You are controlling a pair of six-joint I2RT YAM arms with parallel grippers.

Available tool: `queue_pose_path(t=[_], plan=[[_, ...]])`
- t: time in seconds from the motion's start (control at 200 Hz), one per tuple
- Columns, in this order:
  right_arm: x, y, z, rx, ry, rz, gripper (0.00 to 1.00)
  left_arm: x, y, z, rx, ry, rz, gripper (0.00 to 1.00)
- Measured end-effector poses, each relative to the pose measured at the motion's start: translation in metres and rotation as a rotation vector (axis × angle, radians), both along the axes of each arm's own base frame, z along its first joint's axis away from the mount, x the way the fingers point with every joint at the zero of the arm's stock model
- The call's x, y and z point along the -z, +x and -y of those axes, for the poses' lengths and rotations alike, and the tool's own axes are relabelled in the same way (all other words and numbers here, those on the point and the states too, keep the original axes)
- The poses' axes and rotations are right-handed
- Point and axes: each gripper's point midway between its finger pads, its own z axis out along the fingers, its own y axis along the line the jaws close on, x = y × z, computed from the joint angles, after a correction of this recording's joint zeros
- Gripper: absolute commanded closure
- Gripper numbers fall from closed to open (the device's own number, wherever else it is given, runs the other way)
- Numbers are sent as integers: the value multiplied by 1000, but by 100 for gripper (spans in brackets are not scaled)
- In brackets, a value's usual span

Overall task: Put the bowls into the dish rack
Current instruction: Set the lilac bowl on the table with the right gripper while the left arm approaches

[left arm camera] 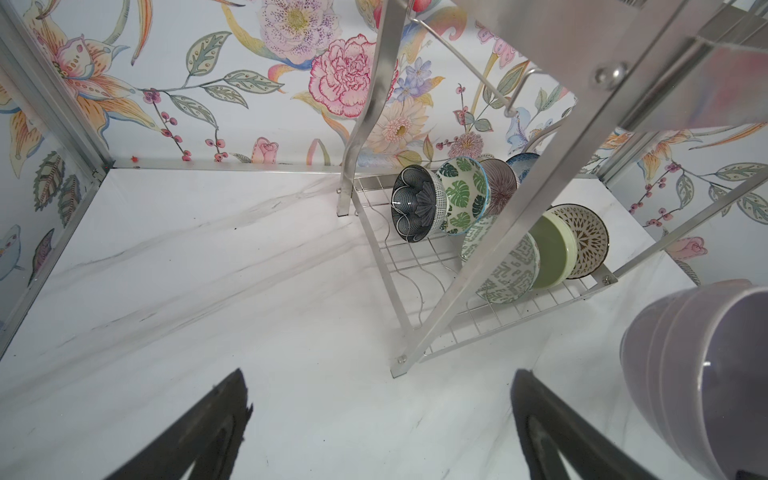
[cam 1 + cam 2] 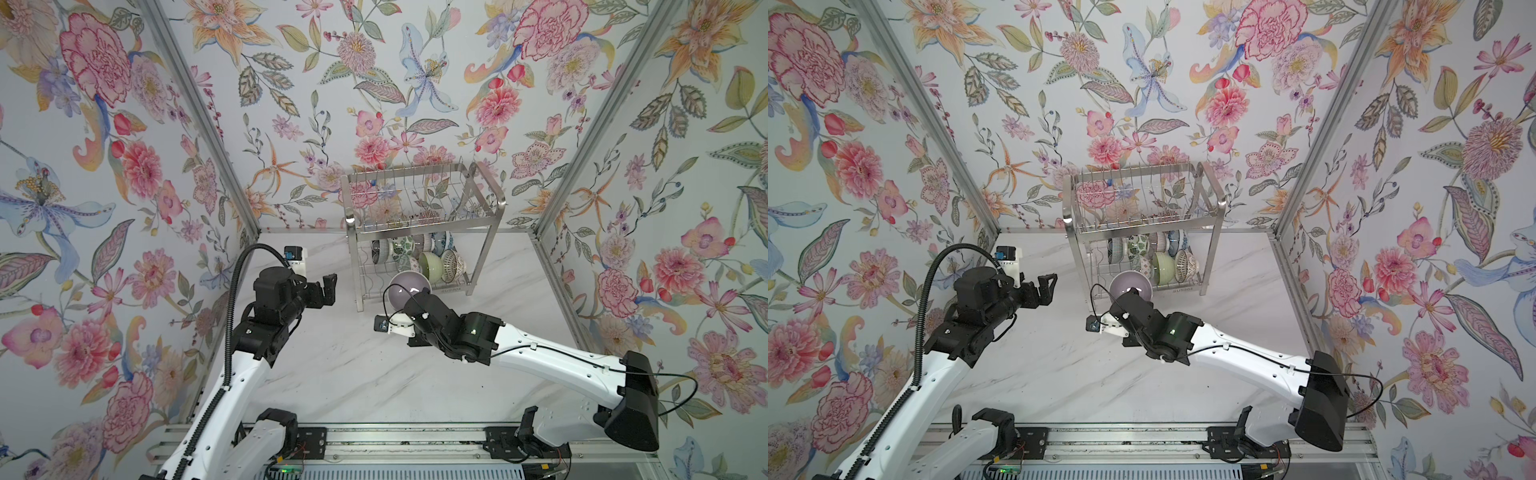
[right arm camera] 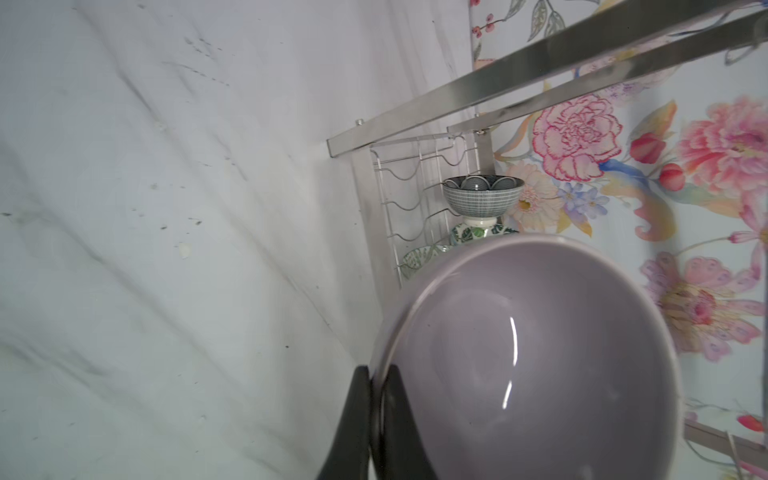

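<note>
Clamped at its rim by the right gripper (image 3: 376, 376), the lilac ceramic bowl (image 3: 540, 353) is best eased edgewise into the steel wire dish rack (image 2: 354, 257); the left gripper (image 2: 328, 287) is held open.

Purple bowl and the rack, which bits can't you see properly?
- Purple bowl: part is cut off by the right wrist picture's edge.
- Right gripper: its own arm hides the fingertips in both top views.
- Blue bowl: mostly behind a rack leg in the left wrist view.

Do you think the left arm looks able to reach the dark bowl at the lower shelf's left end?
Probably yes: the open, empty left gripper faces the dark bowl through the rack's open side.
</note>
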Motion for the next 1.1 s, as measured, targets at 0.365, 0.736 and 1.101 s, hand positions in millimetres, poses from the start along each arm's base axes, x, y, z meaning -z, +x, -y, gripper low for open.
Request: queue_pose_path(t=[0.365, 0.736, 1.101], plan=[[109, -52, 24, 19, -52, -271, 100, 3, 0, 0, 5, 4, -11, 1], [123, -46, 4, 15, 10, -266, 93, 16, -5, 7, 32, 27, -62, 1], [125, -41, -2, 11, 41, -281, 89, 26, -9, 20, 70, 42, -108, 1]])
